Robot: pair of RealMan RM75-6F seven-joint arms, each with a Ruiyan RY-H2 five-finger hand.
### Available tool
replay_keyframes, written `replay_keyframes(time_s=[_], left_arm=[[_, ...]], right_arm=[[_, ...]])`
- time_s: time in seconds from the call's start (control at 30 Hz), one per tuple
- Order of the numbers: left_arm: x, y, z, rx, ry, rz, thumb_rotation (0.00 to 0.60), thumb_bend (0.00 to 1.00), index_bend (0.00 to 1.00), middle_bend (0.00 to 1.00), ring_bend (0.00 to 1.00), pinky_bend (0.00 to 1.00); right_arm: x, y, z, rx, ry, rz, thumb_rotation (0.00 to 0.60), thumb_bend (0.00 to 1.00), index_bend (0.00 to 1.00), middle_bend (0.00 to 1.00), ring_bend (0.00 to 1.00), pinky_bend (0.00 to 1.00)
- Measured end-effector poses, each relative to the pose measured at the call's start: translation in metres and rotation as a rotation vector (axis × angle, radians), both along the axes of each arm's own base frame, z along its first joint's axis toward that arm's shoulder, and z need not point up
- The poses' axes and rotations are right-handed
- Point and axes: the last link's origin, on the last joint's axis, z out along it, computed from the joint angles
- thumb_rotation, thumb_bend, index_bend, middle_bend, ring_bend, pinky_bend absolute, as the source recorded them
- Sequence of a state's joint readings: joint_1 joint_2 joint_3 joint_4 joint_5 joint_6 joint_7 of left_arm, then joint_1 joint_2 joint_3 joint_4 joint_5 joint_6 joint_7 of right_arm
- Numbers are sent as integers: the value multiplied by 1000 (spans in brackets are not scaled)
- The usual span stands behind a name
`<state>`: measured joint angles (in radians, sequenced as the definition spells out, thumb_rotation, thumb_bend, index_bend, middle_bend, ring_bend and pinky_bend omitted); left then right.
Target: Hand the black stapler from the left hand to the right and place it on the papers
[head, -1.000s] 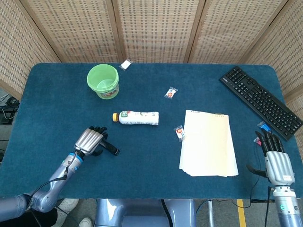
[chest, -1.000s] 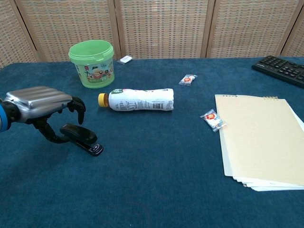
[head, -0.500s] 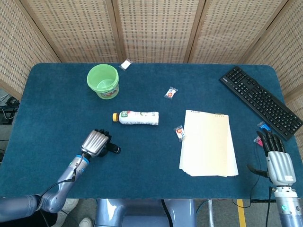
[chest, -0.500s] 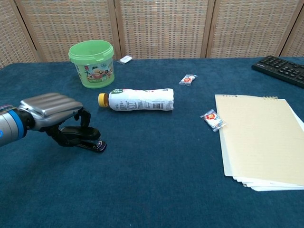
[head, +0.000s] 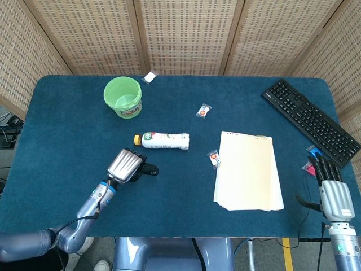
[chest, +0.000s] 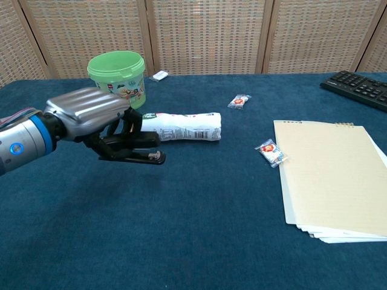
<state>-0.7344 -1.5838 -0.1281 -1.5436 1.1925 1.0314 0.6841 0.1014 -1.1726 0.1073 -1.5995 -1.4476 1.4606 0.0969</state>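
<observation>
The left hand (chest: 91,115) has its fingers wrapped over the black stapler (chest: 134,151) and holds it clear of the blue cloth, at the left of the chest view, just in front of the lying drink bottle (chest: 178,126). So the pick-up looks done and the carry toward the middle is the step in hand; the handover itself is not yet begun. The right hand (head: 331,189) sits at the lower right of the head view, well apart from the stapler, fingers straight and slightly spread, holding nothing. Next, I'd say, both hands must meet somewhere over the cloth near the papers (head: 249,170), with the stapler's free end offered outward.

From above, the stapler is mostly hidden under the left hand; only a dark tip shows. The chest view does not show the right hand at all, and the papers are cut off at its right edge.
</observation>
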Motion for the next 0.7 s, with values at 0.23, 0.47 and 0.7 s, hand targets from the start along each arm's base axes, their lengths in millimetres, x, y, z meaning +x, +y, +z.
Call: replay_keyframes(time_s=[0.23, 0.47, 0.7], left_arm=[[42, 12, -2, 6, -11, -59, 600, 614, 786, 559, 541, 534], [88, 20, -18, -21, -28, -96, 600, 613, 782, 559, 541, 533], [130, 21, -54, -56, -5, -130, 600, 610, 761, 550, 541, 525]], right_arm=[[-7, -4, 2, -2, -6, -29, 600, 25, 104, 0, 0, 0], [-15, -8, 3, -2, -12, -62, 600, 25, 104, 0, 0, 0], [-20, -10, 8, -13, -28, -80, 600, 24, 104, 0, 0, 0]])
